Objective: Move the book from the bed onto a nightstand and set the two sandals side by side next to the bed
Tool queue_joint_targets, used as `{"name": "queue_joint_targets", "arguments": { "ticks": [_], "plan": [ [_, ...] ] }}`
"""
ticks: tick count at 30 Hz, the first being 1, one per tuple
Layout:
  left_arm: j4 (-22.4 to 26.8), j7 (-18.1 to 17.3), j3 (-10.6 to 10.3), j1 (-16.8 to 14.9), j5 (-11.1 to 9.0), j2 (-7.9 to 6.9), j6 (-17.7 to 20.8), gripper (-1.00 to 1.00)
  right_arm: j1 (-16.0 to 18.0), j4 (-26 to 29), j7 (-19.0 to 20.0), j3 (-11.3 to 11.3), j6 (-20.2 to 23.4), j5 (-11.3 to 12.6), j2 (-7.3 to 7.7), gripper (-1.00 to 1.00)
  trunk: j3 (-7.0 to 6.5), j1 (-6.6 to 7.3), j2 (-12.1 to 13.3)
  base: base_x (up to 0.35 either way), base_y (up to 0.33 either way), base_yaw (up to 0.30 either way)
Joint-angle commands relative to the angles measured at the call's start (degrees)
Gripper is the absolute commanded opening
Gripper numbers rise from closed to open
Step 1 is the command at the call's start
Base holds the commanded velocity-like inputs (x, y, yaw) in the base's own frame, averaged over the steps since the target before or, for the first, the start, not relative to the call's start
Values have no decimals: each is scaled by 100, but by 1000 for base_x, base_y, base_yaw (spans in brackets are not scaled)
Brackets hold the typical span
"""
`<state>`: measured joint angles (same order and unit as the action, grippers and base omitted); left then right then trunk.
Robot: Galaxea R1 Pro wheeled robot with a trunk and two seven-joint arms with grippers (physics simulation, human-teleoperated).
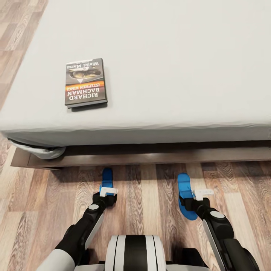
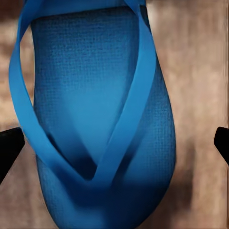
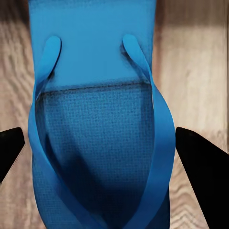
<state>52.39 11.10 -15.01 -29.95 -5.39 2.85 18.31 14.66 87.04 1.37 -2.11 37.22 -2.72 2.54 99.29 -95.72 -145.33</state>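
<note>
Head view: L gripper [image 1: 108, 191] hovering over L sandal [image 1: 107, 177] at 7 o'clock, R gripper [image 1: 202, 192] over R sandal [image 1: 186, 199] at 5; both splayed, gripping nothing. Book [image 1: 85, 82] lying on bed [image 1: 169, 56] at 11. Tip: be centring fingers astride sole before pinching, then be nudging pair closer.

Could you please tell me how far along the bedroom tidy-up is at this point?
Both sandals, left and right, lie on the floor by the bed, though apart. In hand: the left gripper and right gripper each straddle one, open. Left: setting them side by side and moving the book off the mattress.
</note>
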Motion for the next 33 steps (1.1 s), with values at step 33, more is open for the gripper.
{"name": "queue_joint_targets", "arguments": {
  "ticks": [33],
  "plan": [
    [8,35,-27,-2,-59,-4,32,100,1,-11,13,0,57,-27,1,-100,-729,86,43,0,0,0]
  ]
}}
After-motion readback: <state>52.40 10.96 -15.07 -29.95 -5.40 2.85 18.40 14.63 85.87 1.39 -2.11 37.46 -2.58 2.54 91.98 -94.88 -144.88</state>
